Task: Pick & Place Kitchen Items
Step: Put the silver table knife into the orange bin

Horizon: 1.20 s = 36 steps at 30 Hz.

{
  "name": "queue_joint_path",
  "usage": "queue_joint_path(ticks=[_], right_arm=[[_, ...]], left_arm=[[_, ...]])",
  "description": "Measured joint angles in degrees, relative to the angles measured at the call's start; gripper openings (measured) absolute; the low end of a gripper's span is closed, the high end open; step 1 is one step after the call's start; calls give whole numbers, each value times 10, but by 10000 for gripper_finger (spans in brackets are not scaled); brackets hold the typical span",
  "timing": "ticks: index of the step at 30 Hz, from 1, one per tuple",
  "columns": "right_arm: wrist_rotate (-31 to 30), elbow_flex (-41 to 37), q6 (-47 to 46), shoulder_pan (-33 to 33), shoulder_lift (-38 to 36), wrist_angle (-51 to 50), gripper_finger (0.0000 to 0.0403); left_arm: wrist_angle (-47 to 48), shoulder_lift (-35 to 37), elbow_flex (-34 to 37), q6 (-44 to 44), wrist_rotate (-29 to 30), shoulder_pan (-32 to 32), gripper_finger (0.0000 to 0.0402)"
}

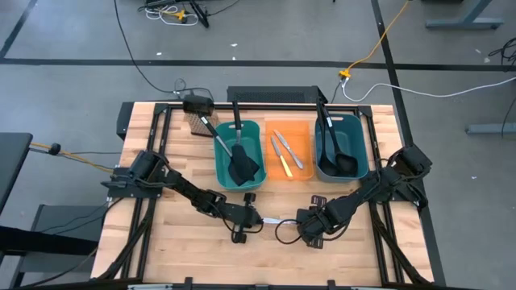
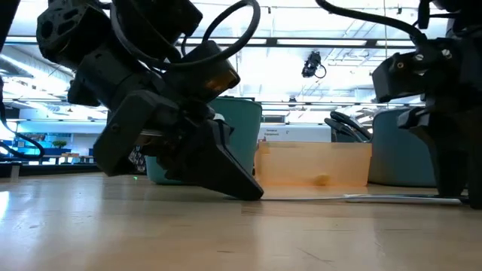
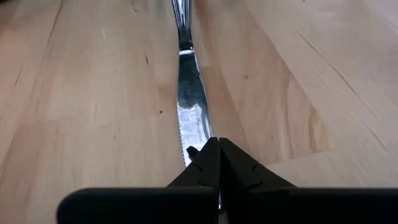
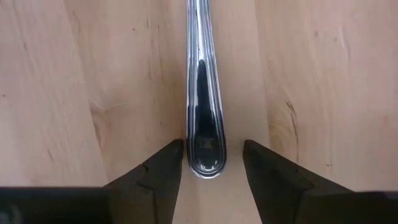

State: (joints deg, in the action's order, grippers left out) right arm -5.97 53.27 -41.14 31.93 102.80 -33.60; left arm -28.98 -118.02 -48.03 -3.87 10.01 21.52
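High view shows both arms reaching to the near middle of the worktop (image 1: 169,258), their hands meeting over one silver knife (image 1: 274,219) that lies flat on the wood between them. The left hand (image 1: 256,221) has its fingers (image 3: 217,165) pressed together on the knife's blade tip; the left wrist view shows the blade (image 3: 189,106) running away from the closed tips. The right hand (image 1: 300,224) is at the handle end with fingers (image 4: 163,168) spread, one on each side of the rounded handle end (image 4: 205,149), just beside it; whether they touch it I cannot tell.

Farther back stand three bins side by side. The left teal bin (image 1: 222,173) holds a black spatula (image 1: 242,157), its handle sticking out over the far rim. The orange bin (image 1: 302,129) in the middle holds a yellow-handled knife (image 1: 285,163) and a second silver knife (image 1: 290,153). The right teal bin (image 1: 360,137) holds a black ladle (image 1: 337,153), its handle leaning over the far rim. Another utensil (image 1: 197,121) stands in the left bin, leaning out over its far left corner.

Low view shows the left hand (image 2: 226,169) tilted down to the worktop, with the orange bin (image 2: 312,162) behind.
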Motion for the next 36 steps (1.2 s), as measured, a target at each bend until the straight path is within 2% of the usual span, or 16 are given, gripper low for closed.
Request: queue_joint_path(ticks=[6, 15, 31, 36], right_arm=[[21, -2, 50, -19, 0, 8, 167], [46, -3, 93, -41, 0, 14, 84], [36, 8, 80, -39, 3, -10, 83], [14, 8, 71, -26, 3, -18, 83]], left_arm=[[0, 0, 0, 5, -1, -4, 2], [-1, 0, 0, 13, -5, -5, 2], [-13, 3, 2, 32, 5, 0, 8], [7, 21, 5, 53, 37, 11, 9]])
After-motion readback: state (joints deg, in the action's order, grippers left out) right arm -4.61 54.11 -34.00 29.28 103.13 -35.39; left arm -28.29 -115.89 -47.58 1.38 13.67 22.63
